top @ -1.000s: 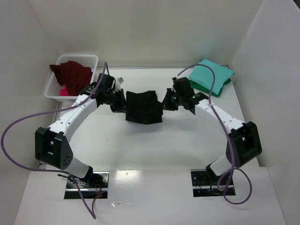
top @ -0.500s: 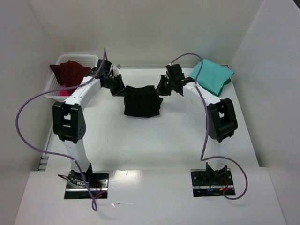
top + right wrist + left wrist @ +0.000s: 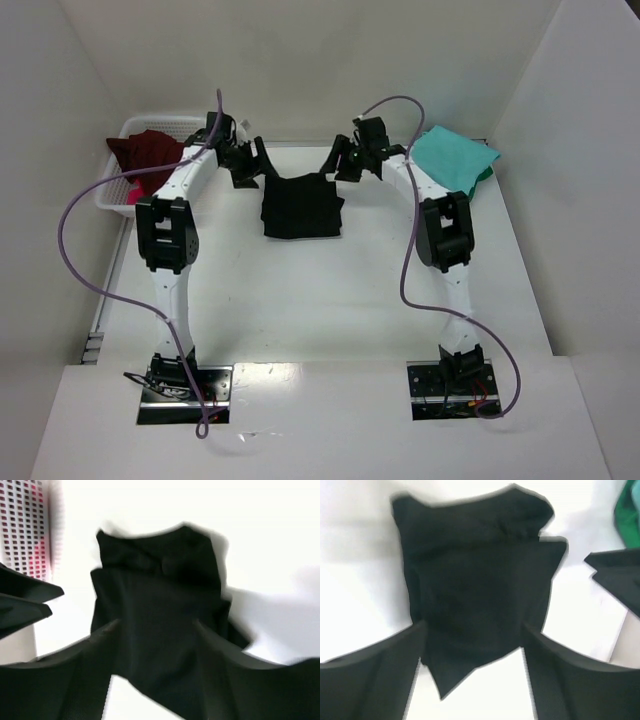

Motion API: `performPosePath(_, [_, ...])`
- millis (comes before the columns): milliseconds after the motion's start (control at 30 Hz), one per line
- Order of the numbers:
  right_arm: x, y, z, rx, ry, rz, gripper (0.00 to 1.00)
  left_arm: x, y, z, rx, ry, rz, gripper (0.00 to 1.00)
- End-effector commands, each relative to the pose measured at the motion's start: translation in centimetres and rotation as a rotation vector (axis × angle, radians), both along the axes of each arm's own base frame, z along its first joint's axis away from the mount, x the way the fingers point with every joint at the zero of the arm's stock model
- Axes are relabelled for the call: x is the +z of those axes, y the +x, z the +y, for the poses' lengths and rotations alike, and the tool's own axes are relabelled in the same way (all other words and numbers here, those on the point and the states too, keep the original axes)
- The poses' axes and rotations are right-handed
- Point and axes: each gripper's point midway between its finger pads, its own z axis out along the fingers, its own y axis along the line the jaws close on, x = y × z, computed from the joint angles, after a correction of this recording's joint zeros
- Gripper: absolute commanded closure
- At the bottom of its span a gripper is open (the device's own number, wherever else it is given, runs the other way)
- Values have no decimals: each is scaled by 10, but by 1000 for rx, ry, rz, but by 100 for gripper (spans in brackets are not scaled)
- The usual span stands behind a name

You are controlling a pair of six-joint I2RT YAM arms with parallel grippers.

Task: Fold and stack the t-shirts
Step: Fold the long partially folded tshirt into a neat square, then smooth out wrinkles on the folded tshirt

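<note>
The black t-shirt [image 3: 302,207] at centre frame is soft matt cloth, like the teal shirt [image 3: 455,160] upper right and the maroon shirt [image 3: 150,155] upper left in its white lattice plastic basket [image 3: 190,123], on a smooth white table [image 3: 300,300], and my left fingers [image 3: 370,680] look matt black.

black t-shirt [image 3: 302,207]: plain black, no print. teal t-shirt [image 3: 452,158]: plain teal, with a dark green edge [image 3: 486,177] showing beneath it. basket [image 3: 165,121]: white, open lattice pattern. basket contents: maroon cloth [image 3: 150,156] and pink cloth [image 3: 131,196], both plain. table [image 3: 300,300]: white. left arm [image 3: 172,290] and right arm [image 3: 456,295]: white links, black joints. cables [image 3: 62,230]: purple.
</note>
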Motion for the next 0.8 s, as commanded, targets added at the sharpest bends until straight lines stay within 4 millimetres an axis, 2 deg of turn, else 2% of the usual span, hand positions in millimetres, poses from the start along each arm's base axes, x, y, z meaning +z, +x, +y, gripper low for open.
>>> performPosePath(0, [27, 25, 1, 41, 16, -96, 29, 26, 28, 11, 40, 46, -111, 11])
performPosePath(33, [37, 28, 2, 41, 23, -117, 24, 33, 32, 10, 41, 44, -134, 10])
performPosePath(67, [39, 31, 1, 38, 24, -122, 21, 42, 35, 10, 42, 41, -158, 10])
performPosePath(167, [55, 38, -11, 19, 18, -158, 21, 75, 41, 7, 11, 29, -245, 8])
performPosePath(200, [63, 36, -12, 20, 19, -170, 25, 84, 40, 4, -3, 12, -262, 8])
performPosePath(233, [58, 33, -12, 28, 13, -164, 29, 90, 39, 0, -19, -6, -271, 9])
performPosePath(267, [63, 31, -11, 36, 22, -171, 35, 94, 36, -2, -26, -18, -272, 11])
performPosePath(333, [54, 19, -12, 43, 33, -139, 54, 89, 29, -13, -45, -29, -256, 17])
performPosePath(400, [45, 14, -13, 36, 39, -128, 67, 77, 21, -23, -70, -39, -239, 31])
performPosePath(433, [33, 7, -15, 36, 33, -104, 71, 69, 18, -29, -84, -49, -229, 39])
performPosePath(467, [24, 3, -16, 36, 29, -90, 71, 63, 16, -31, -86, -60, -227, 49])
performPosePath(500, [16, -1, -17, 36, 25, -77, 72, 47, 9, -33, -92, -66, -192, 60])
performPosePath(533, [10, -3, -18, 37, 20, -66, 72, 38, 6, -37, -96, -71, -179, 66])
performPosePath(600, [-3, -11, -12, 62, 18, -42, 72, 24, 1, -40, -111, -85, -159, 75])
performPosePath(667, [-18, -18, -12, 79, 11, -11, 72, -2, -10, -43, -117, -78, -113, 81])
performPosePath(767, [-33, -28, -2, 106, -2, -1, 72, -40, -18, -40, -88, -23, -47, 84])
